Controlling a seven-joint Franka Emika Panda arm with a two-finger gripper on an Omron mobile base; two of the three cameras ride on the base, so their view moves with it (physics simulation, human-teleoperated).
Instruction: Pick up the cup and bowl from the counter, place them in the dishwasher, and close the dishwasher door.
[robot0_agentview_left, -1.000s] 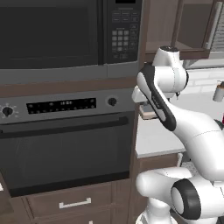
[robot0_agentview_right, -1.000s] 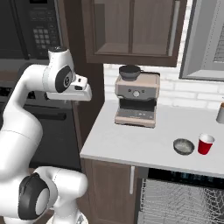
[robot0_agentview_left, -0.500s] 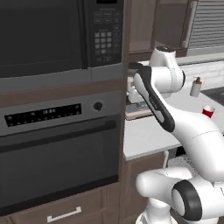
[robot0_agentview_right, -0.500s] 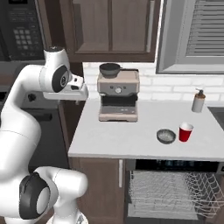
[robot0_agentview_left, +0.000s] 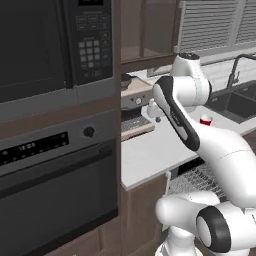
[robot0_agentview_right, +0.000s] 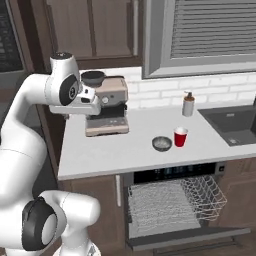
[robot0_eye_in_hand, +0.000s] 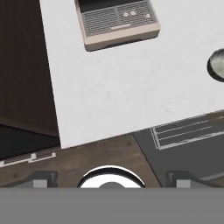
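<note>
The red cup (robot0_agentview_right: 180, 137) stands on the light counter (robot0_agentview_right: 100, 155), with the grey bowl (robot0_agentview_right: 161, 144) just to its left. The cup (robot0_agentview_left: 205, 120) also peeks out behind my arm in the left base view. The bowl (robot0_eye_in_hand: 217, 65) is cut by the right edge of the hand view. Below them the dishwasher (robot0_agentview_right: 172, 200) has its white wire rack pulled out, and the dishwasher door (robot0_agentview_right: 190, 239) is folded down. My gripper (robot0_eye_in_hand: 111, 180) is open and empty, high above the counter's left front edge (robot0_eye_in_hand: 122, 92). My hand (robot0_agentview_right: 80, 107) hangs in front of the coffee machine.
A beige coffee machine (robot0_agentview_right: 107, 107) stands at the back left of the counter. A pale bottle (robot0_agentview_right: 188, 104) is near the wall beside the dark sink (robot0_agentview_right: 232, 125). The black oven and microwave (robot0_agentview_left: 50, 125) fill the wall to the left.
The whole scene has slid left in both base views, so the base has driven right. The sink and the open dishwasher have come into view. The arm keeps its pose.
</note>
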